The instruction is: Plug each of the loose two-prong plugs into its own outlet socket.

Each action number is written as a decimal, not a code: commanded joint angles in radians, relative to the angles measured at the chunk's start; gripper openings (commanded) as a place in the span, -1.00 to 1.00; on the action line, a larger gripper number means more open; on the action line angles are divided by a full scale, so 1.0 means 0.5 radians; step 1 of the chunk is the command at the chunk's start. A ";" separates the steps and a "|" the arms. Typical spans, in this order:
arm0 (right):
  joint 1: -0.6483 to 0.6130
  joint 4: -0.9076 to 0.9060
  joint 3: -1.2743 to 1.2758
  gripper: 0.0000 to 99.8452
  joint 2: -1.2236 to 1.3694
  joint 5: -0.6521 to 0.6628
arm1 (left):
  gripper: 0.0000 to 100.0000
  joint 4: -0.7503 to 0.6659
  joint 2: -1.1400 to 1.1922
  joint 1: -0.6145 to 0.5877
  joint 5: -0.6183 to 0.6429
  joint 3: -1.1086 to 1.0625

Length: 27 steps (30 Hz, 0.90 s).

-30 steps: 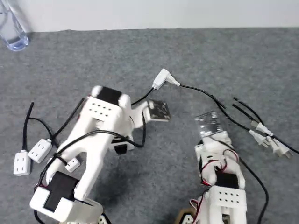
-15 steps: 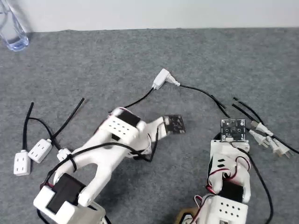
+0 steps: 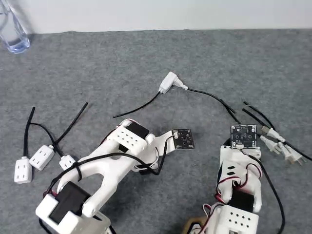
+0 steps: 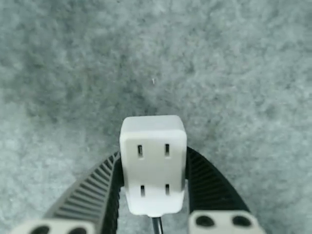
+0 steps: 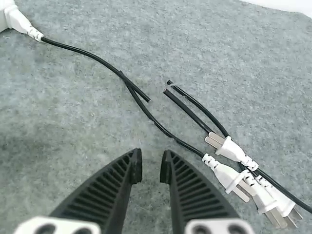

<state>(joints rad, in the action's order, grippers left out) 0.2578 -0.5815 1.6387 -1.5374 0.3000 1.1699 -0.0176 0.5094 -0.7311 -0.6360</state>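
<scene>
Left gripper (image 4: 153, 161): clamped on a white socket (image 4: 153, 134), slots facing out, over the table's (image 3: 219, 53) near middle. Right gripper (image 5: 151, 158): slightly apart, empty, short of the loose plugs (image 5: 229, 148) near the right edge. These lie bunched, so a grab may snag two. Table: grey felt. Far-left corner: clear bottle (image 3: 12, 29); white wall (image 3: 146, 14) behind.

Bare carpet (image 3: 253, 68) at twelve o'clock of the right gripper (image 5: 150, 166), black cable (image 5: 131, 87) at eleven, plugs (image 5: 229, 148) seemingly bunched at three.

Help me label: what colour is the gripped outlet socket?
White outlet socket; left wrist view best.
</scene>
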 commanded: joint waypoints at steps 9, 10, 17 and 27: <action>0.005 0.029 0.009 -0.86 -0.041 -0.009 | -0.42 0.058 -0.052 0.006 0.114 0.094; 0.005 0.029 0.009 -0.86 -0.041 -0.009 | -0.42 0.061 -0.055 0.003 0.117 0.115; 0.005 0.029 0.009 -0.86 -0.041 -0.015 | -0.43 0.245 -0.058 -0.018 0.239 0.437; 0.005 0.032 0.006 -0.86 -0.041 -0.018 | -0.49 1.102 -0.058 -0.160 0.657 1.818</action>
<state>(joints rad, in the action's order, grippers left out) 0.2562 -0.5815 1.6540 -1.5466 0.3000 1.6149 -0.0176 0.4511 -0.5301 0.0238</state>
